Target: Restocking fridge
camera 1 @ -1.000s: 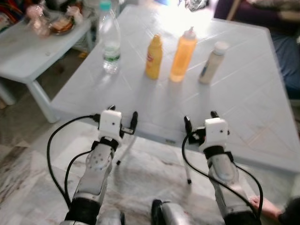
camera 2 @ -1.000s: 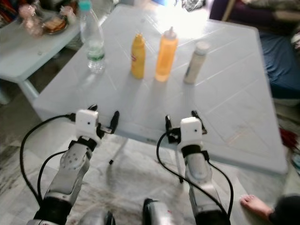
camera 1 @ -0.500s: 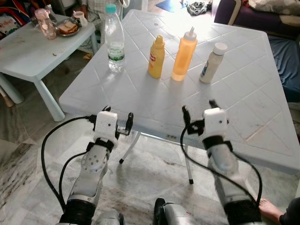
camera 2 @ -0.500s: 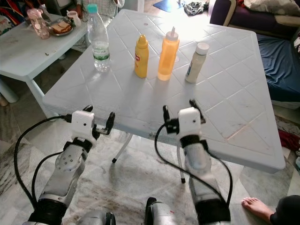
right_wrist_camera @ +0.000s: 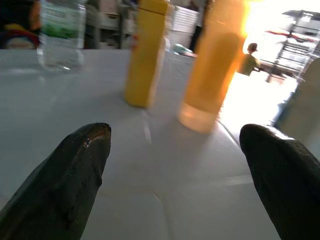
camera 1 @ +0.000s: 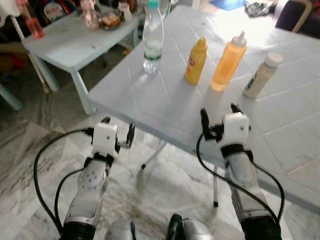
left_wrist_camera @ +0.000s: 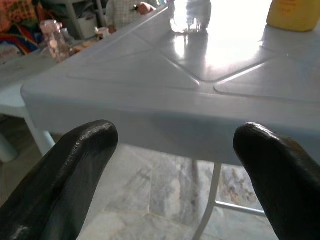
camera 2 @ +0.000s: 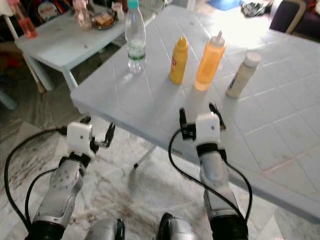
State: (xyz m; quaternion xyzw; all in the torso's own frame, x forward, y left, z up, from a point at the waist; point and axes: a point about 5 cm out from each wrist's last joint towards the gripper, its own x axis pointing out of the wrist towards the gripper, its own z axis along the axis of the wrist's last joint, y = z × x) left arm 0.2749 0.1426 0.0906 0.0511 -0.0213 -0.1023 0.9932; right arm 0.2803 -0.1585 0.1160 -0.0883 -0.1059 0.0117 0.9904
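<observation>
A wide white plastic table spreads ahead of both grippers, its near edge running slantwise across them. The right gripper is over the tabletop just inside that edge, its two black fingers spread wide with nothing between them. The left gripper hangs short of the table's near corner, over the marble floor, fingers likewise wide apart and empty; from its wrist the table edge stands just beyond the fingertips.

Beyond and to the left of the left gripper, well apart, stands a smaller white side table with a plate of food and a pink bottle on it.

Four containers stand upright in a row across the big table, all beyond the right gripper and untouched. The clear water bottle with a teal cap is farthest to that gripper's left, nearer the line of the left gripper. The orange squeeze bottle stands almost straight ahead of the right gripper, near it. The yellow mustard bottle is just beside the orange one, ahead and a little to the left. The small white bottle stands ahead and to the right.
</observation>
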